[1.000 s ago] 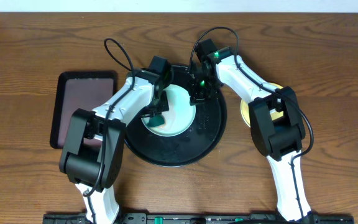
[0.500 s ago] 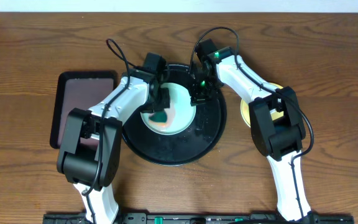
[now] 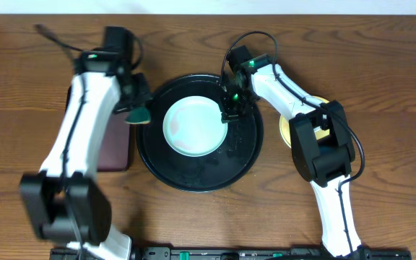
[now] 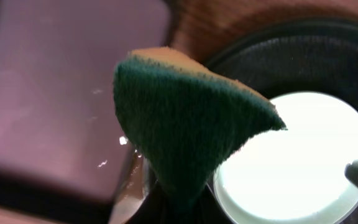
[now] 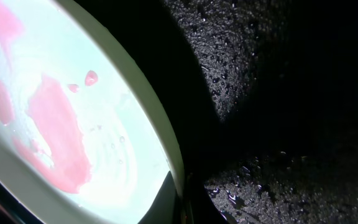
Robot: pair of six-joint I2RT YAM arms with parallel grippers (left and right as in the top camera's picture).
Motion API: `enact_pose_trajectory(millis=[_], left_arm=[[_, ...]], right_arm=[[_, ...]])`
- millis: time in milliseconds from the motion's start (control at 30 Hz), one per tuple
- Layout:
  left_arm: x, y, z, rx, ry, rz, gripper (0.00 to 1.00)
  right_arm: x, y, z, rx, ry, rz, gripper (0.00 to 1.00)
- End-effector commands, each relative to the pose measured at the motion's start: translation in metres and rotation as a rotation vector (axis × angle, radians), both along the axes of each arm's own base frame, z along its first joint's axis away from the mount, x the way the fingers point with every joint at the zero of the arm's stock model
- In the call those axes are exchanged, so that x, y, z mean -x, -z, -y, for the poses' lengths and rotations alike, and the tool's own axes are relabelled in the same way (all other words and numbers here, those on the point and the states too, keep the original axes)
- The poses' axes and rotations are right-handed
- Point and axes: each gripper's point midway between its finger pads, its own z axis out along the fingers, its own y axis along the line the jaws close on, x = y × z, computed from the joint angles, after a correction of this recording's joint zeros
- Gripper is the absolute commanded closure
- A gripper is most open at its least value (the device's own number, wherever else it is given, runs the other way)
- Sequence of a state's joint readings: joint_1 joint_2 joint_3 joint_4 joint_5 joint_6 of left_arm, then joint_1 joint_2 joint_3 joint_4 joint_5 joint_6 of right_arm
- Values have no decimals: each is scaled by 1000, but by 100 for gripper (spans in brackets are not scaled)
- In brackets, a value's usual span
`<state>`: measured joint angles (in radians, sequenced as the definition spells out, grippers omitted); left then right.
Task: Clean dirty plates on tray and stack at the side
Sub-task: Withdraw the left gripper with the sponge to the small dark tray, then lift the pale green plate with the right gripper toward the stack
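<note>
Swung left off the mint plate, the left pincer clasps a green sponge at the black tray's left rim; the right pincer grips the plate's right edge.

**Sponge held up over the gap between two trays**

A wedge of sponge fills the middle of the view, dark green and fuzzy on its face, with a tan layer along its top edge. Its narrow lower end is pinched in the left gripper, dark fingertips showing on both sides of it. Behind to the left lies a maroon tray, glossy with small glints. To the right sits the black tray, a pale plate lying inside it. A strip of brown table shows between them at the top.
</note>
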<state>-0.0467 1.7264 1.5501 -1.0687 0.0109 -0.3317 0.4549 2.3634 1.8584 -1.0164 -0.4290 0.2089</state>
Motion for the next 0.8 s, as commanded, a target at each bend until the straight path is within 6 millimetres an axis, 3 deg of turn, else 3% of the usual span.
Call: enact_pose_trajectory(millis=[0,167,267,500,767], left_arm=[[12,-11,-24,-36,7,-19,93],[20,2,-55,-33,-81,-68,92],[17,8,-72,-33,-126,-65,92],[10,11,-100,-35,-199,-32,92],[11,11,-102,-35,-204,-33,92]], right_arm=[[4,-4,15,143,-9,62,99],[-8,-56,27,326,-18,290,99],[-15,-100,37,479,12,481,99],[-6,-187,29,709,3,857,99],[21,-236,9,936,-53,1130,99]])
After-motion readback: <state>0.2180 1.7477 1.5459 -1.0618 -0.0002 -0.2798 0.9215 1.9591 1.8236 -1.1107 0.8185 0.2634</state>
